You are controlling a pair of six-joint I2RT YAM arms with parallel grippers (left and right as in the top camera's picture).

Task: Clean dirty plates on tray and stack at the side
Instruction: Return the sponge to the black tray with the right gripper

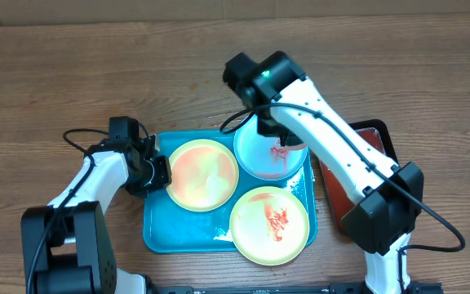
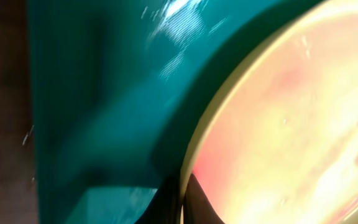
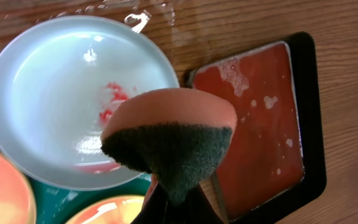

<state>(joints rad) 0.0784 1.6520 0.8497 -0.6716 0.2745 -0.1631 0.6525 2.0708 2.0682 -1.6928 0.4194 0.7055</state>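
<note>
We log the bench (image 1: 55, 65) carrying the tray (image 1: 157, 233), our landmark, with all three plates on it. A red tray (image 3: 260, 118) flecked with foam sits just off its right side. The first yellow plate (image 1: 203, 174) is at the tray's far left, smeared orange. The second yellow plate (image 1: 269, 224) is at the near right, streaked red. The blue-white plate (image 1: 255, 159) is at the far-right corner, with a small red smear (image 3: 112, 99) near its middle. Nothing is stacked beside the tray yet.

The right pincer (image 3: 178, 205) pinches a sponge (image 3: 173, 134) over that plate's tray-right rim; contact we can't tell. We judge the smear lies just tray-left of the sponge, so a short sweep that way; the right arm is clearly nearer. The left pincer (image 1: 161, 173), at the tray's left edge, is pressed together on the first yellow plate's rim.
</note>
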